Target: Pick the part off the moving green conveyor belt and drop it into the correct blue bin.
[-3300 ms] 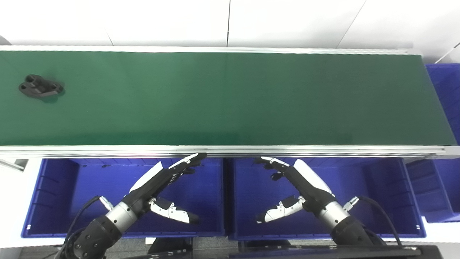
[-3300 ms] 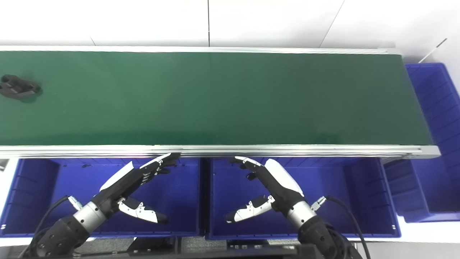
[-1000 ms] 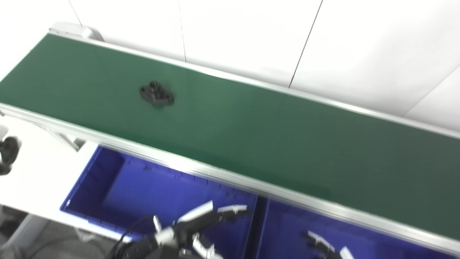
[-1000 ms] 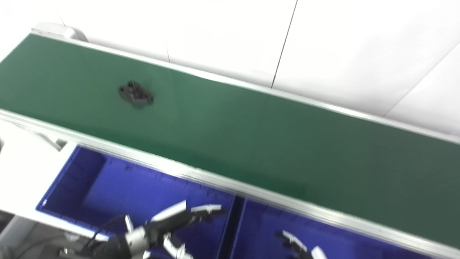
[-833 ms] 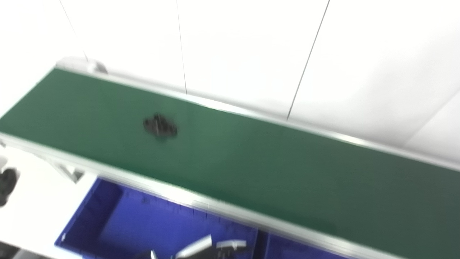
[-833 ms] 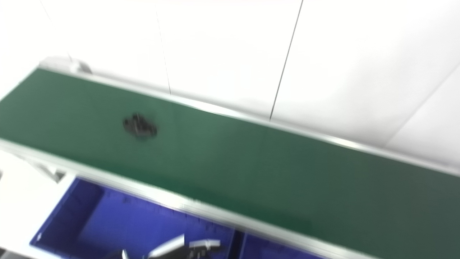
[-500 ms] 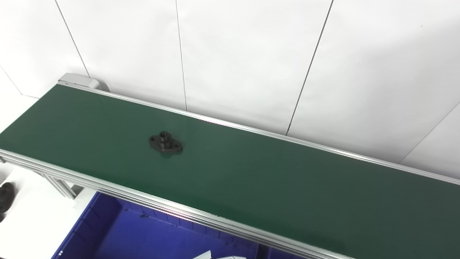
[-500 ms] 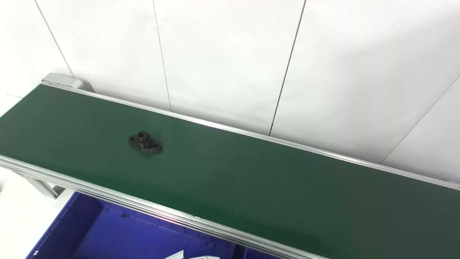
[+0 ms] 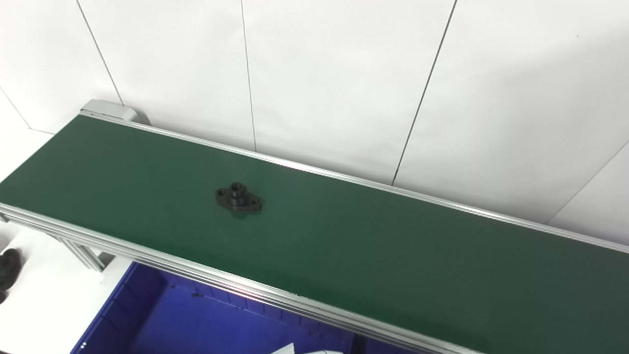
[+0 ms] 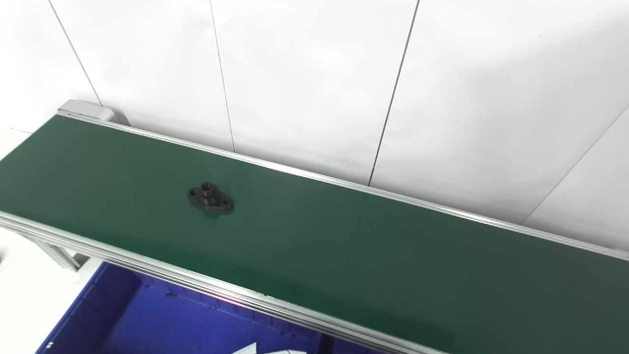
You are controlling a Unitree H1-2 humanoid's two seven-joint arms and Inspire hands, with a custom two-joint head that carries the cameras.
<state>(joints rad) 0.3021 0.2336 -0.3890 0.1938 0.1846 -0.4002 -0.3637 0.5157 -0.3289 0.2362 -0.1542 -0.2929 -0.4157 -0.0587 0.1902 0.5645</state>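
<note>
White wall panels behind, green conveyor belt (image 9: 373,246) carries black flange part (image 9: 238,198); lead it before reaching, left hand (image 9: 295,350) barely visible, finger state unclear.

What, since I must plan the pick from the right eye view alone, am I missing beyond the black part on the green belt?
Observer: The left eye view shows one more thing, a dark object at the picture's far left edge.
Operator: Is it on the belt, another part coming?
Observer: No. It lies off the belt on the white surface, left of the conveyor's support leg and the blue bin. The frame cuts it off, so I cannot tell what it is. The part is the only thing on the belt.
</note>
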